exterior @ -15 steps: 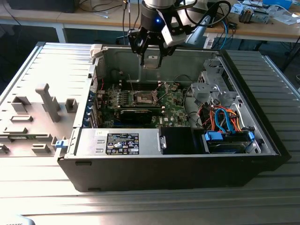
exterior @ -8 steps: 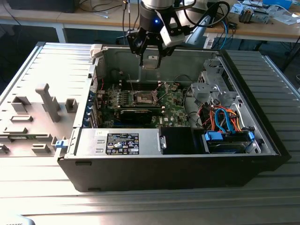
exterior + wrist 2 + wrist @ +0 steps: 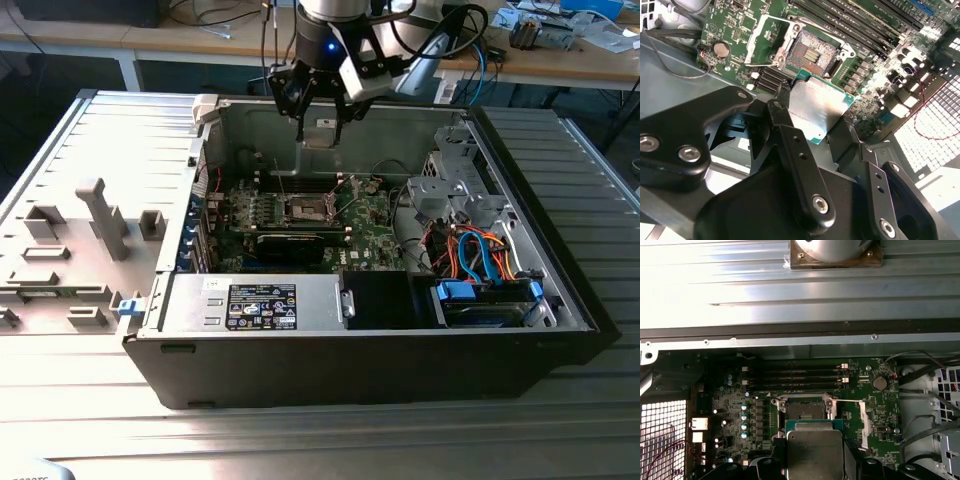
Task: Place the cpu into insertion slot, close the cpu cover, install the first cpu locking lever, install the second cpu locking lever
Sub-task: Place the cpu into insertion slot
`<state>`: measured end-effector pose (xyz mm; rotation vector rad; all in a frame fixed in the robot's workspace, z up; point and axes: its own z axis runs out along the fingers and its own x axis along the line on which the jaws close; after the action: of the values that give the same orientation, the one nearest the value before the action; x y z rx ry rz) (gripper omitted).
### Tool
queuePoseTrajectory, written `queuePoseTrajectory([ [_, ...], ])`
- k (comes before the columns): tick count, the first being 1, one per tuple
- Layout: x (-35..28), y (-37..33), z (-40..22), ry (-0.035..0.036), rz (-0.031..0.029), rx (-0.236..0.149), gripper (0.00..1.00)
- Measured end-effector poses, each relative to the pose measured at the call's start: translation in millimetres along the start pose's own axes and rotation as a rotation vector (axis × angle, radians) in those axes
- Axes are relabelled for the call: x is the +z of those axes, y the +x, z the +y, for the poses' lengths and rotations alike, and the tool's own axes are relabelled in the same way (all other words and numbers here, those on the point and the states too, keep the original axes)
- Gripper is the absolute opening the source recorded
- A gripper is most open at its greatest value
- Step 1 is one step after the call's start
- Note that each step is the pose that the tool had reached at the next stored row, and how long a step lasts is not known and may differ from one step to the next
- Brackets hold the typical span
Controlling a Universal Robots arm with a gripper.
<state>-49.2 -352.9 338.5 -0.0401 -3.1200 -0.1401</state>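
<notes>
My gripper (image 3: 320, 128) hangs above the open computer case, shut on the cpu (image 3: 321, 136), a flat square chip with a silvery top. In both wrist views the cpu (image 3: 815, 111) (image 3: 815, 452) sits between the black fingers (image 3: 781, 120), well above the green motherboard (image 3: 735, 27). The insertion slot (image 3: 810, 52) (image 3: 802, 415) (image 3: 308, 209) lies open below with its dark contact field bare. The cpu cover (image 3: 759, 36) (image 3: 863, 422) is swung up and away beside the socket. A thin locking lever (image 3: 847, 400) sticks out over the board.
The case walls (image 3: 400, 120) surround the board. Memory slots (image 3: 795, 377) run beside the socket. A silver-grey power supply (image 3: 260, 305), drive bay with blue tabs (image 3: 485, 300) and orange and blue cables (image 3: 470, 250) fill the near side. Grey fixtures (image 3: 100, 215) stand at the exterior view's left.
</notes>
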Motion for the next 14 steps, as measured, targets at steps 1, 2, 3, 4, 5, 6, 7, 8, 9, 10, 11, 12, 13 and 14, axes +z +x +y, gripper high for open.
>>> queuePoseTrajectory([
  [1, 0.2, 0.2, 0.0, 0.0000, 0.0000, 0.000, 0.55],
  [2, 0.4, 0.4, -0.1, 0.0000, 0.0000, 0.000, 0.55],
  [3, 0.9, 0.7, -0.1, 0.0000, 0.0000, 0.000, 0.55],
  [4, 1.2, 0.9, -0.1, 0.0000, 0.0000, 0.000, 0.55],
  [5, 1.7, 1.3, -0.2, 0.0001, 0.0000, 0.000, 0.55],
  [6, 2.1, 1.4, -0.2, 0.0002, 0.0000, 0.000, 0.55],
  [7, 2.5, 1.6, -0.3, 0.0003, 0.0000, 0.000, 0.55],
  [8, 2.8, 1.8, -0.3, 0.0003, 0.0000, 0.000, 0.55],
  [9, 3.3, 2.3, -0.4, 0.0004, 0.0000, 0.000, 0.55],
  [10, 3.7, 2.4, -0.4, 0.0004, 0.0000, 0.000, 0.55],
  [11, 4.0, 2.6, -0.4, 0.0004, 0.0000, 0.000, 0.55],
  [12, 4.5, 2.8, -0.5, 0.0004, 0.0001, 0.000, 0.55],
  [13, 5.0, 3.2, -0.5, 0.0004, 0.0000, 0.000, 0.55],
  [14, 5.5, 3.7, -0.6, 0.0003, 0.0000, 0.000, 0.55],
])
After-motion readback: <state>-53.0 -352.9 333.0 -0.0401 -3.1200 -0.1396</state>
